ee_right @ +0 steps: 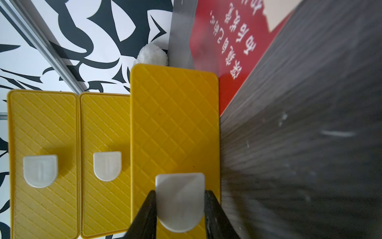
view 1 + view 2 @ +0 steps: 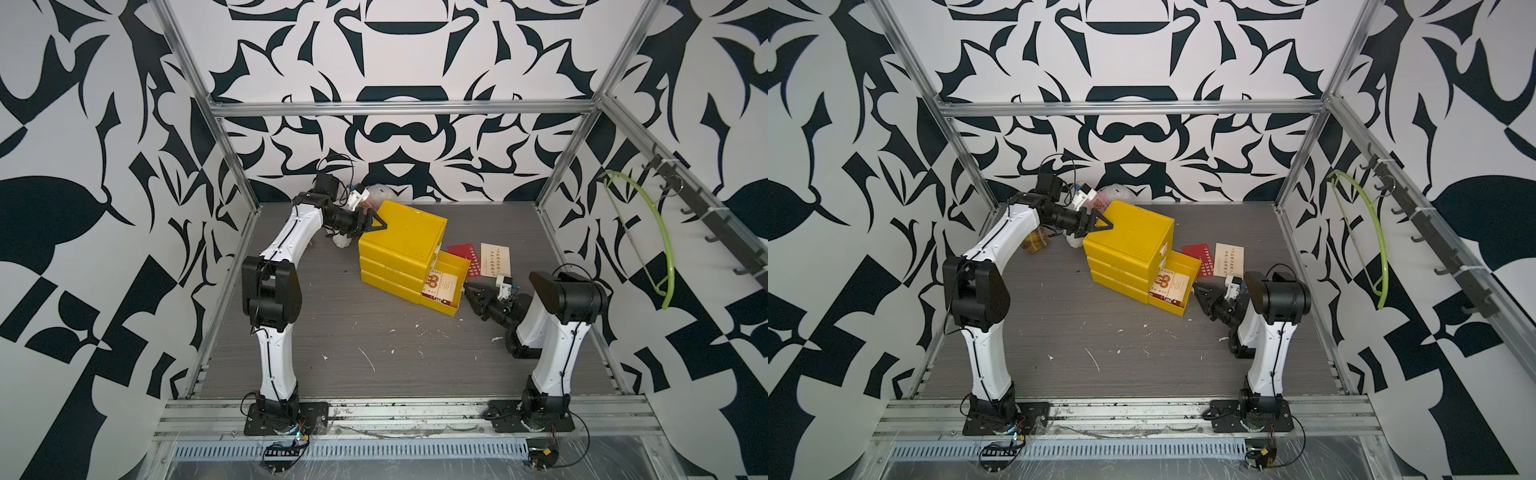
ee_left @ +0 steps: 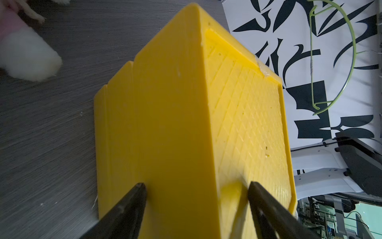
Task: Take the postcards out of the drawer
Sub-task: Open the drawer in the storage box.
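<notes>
From my console, on the left I see the left gripper spread wide astride a rear top edge of the yellow cabinet. One fingertip rests on a side face and the other on the lid, so the jaws are released, not pinching. A white plush toy lies just behind the cabinet. The bottom drawer stands pulled out with two postcards inside: an emblem card lying on a red card. Beyond the drawer, on the table, a second red card lies flat, and a cream card overlaps its edge. The right gripper is clenched on the drawer's white handle. On the right wall hangs a green hanger
</notes>
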Tool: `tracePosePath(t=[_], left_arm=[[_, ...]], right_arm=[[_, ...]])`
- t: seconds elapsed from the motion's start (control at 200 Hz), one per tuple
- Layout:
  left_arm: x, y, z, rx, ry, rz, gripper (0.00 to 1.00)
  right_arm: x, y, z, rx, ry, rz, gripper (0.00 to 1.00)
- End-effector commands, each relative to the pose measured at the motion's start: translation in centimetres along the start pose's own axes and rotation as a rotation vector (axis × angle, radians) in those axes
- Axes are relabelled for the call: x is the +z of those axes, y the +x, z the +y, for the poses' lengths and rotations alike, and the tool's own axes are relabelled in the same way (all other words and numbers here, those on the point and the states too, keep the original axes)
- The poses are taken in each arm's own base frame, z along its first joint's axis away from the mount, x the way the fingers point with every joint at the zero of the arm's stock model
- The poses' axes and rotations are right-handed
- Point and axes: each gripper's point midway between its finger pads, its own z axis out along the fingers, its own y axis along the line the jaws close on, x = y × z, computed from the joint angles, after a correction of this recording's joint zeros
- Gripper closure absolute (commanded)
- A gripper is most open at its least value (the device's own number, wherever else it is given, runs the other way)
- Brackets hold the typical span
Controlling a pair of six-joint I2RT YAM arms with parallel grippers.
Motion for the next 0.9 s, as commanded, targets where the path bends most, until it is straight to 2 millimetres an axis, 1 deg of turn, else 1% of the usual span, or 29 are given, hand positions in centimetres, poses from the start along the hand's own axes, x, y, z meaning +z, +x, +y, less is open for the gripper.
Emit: tracePosePath(t=[0.0,0.045,0.095,0.19,0.23,0.245,0.27,0.41,0.535,0.565,0.575,0.585,0.725,0.815,0.895], left_arm=[[1.0,2.0,2.9,-0.074,-0.082,0.072,0.18],[0.9,2.0,2.9,-0.072,-0.082,0.071,0.18],[0.9,2.0,2.9,-0.07,-0.083,0.071,0.17],[0.9,1.9,2.9,-0.07,-0.085,0.069,0.16],[0.9,1.9,2.9,-0.072,-0.082,0.068,0.16],[0.9,1.8,2.9,-0.073,-0.082,0.067,0.12],[0.9,1.8,2.9,-0.073,-0.082,0.065,0.11],[0.6,1.3,2.4,-0.071,-0.078,0.05,0.09],[0.1,0.7,1.8,-0.055,-0.084,0.029,0.07],[0.0,0.5,1.7,-0.052,-0.088,0.024,0.06],[-0.1,0.4,1.7,-0.05,-0.089,0.021,0.01],[-0.1,0.3,1.7,-0.049,-0.091,0.019,0.0],[-1.1,-0.9,1.0,-0.031,-0.115,-0.021,0.01],[-2.0,-1.7,0.4,-0.014,-0.142,-0.058,0.0],[-2.9,-2.4,-0.1,0.005,-0.165,-0.094,0.0]], right_arm=[[-2.7,1.4,-9.0,0.166,0.326,-0.055,0.73],[-2.8,1.4,-9.0,0.167,0.327,-0.057,0.7],[-2.9,1.4,-8.9,0.169,0.326,-0.057,0.61],[-2.8,1.5,-8.2,0.158,0.306,-0.05,0.49],[-2.7,1.4,-7.8,0.153,0.293,-0.048,0.46],[-2.7,1.3,-7.6,0.151,0.287,-0.047,0.45],[-2.7,1.3,-7.3,0.15,0.28,-0.046,0.44],[-2.2,0.8,-5.2,0.136,0.218,-0.041,0.41],[-1.7,0.0,-3.3,0.115,0.165,-0.051,0.4],[-1.6,-0.2,-3.0,0.112,0.156,-0.051,0.39],[-1.5,-0.2,-2.9,0.113,0.154,-0.05,0.39],[-1.4,-0.3,-2.8,0.113,0.151,-0.049,0.39],[-0.2,-1.8,-1.7,0.117,0.109,-0.06,0.39],[0.4,-3.0,-0.1,0.099,0.065,-0.073,0.37],[0.5,-3.7,1.5,0.08,0.031,-0.089,0.37]])
